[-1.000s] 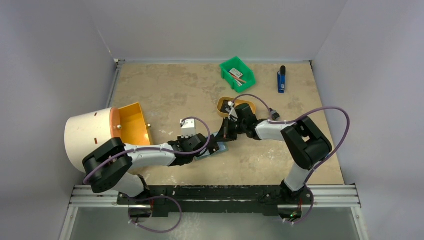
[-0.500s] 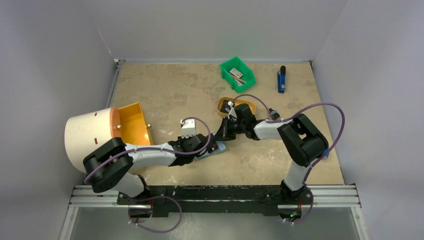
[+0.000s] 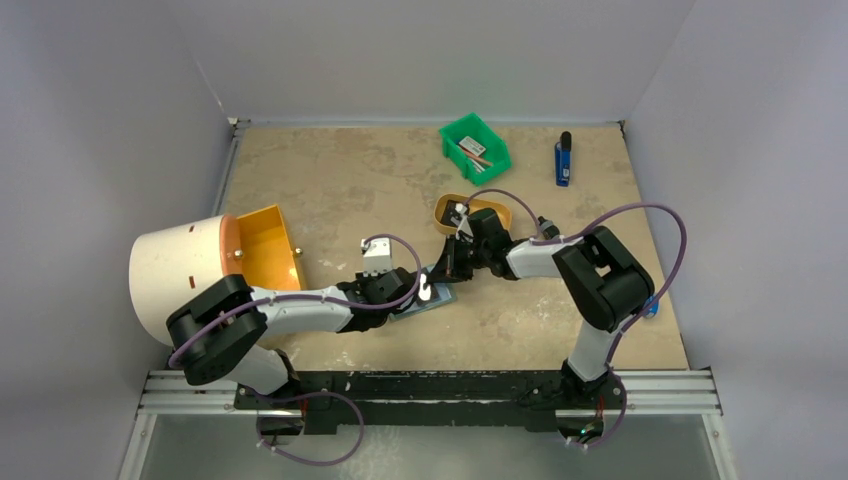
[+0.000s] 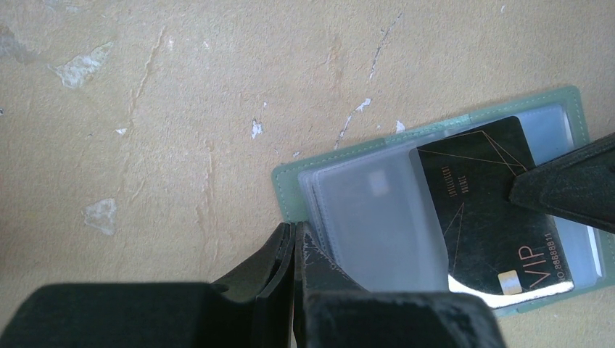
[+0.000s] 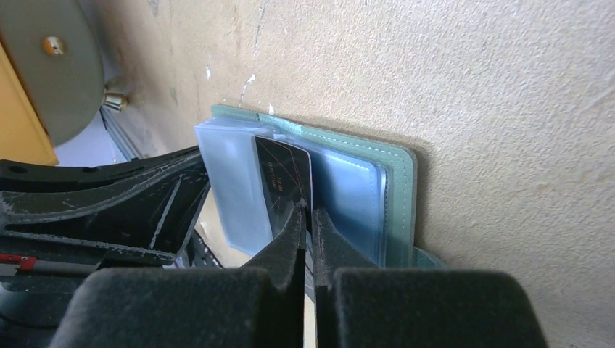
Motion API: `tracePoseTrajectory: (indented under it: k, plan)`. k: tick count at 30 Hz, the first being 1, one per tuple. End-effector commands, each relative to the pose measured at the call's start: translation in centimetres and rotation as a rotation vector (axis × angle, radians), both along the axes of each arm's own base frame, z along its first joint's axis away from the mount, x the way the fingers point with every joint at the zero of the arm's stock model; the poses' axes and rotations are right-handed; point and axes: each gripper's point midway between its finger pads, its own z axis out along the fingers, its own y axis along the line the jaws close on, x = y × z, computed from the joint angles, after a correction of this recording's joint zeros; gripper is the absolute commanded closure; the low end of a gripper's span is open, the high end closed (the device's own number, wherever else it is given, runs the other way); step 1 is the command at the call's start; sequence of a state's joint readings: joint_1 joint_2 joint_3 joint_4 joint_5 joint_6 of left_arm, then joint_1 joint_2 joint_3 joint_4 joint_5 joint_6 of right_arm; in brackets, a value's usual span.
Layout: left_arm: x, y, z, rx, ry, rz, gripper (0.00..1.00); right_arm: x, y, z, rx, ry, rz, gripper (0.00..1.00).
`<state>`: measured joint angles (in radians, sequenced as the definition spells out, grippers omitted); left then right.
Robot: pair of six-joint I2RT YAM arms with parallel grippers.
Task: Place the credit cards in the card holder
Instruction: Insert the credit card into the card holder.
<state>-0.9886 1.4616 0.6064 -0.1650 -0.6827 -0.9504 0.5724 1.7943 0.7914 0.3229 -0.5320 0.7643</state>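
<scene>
The card holder [image 4: 286, 190] lies open and flat on the table [image 3: 340, 180], green border outward and its frosted clear sleeves fanned across the inside. The tan oval tray [image 3: 497, 210] sits just beyond it, on the side away from the arm bases. One black credit card [image 4: 479, 210], with thin gold lines, a chip and "VIP" lettering, rests across the holder's inner leaves. The card's end toward the left arm meets the frosted sleeve, but whether it has gone under that sleeve cannot be told. The left gripper [image 4: 294, 235] comes to the holder at the corner nearest its own arm. Its jaws are nearly shut, and the tips seem to pinch the green border and the edge of the clear sleeve at that corner. The right gripper [image 5: 308, 214] reaches in from the holder's opposite side, the one facing the tray. Its jaws are closed tight. In the right wrist view the card's long edge runs straight into the seam between the two fingers [image 5: 289, 235], so the card appears nipped there. In the left wrist view the same tips overlap the card's face, over the holder's pale blue pocket.
</scene>
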Motion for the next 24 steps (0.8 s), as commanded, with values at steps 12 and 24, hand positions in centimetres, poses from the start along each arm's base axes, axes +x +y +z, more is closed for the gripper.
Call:
tracePoseTrajectory:
  k: [12, 24]
  plan:
    - [0.3, -1.3, -0.7, -0.034, 0.017, -0.014, 1.0, 0.6, 0.0, -0.5, -0.041, -0.041, -0.009, 1.0]
    - [0.2, -1.5, -0.9, -0.04, 0.023, -0.018, 1.0, -0.2, 1.6, 0.0, -0.036, -0.037, 0.038, 1.0]
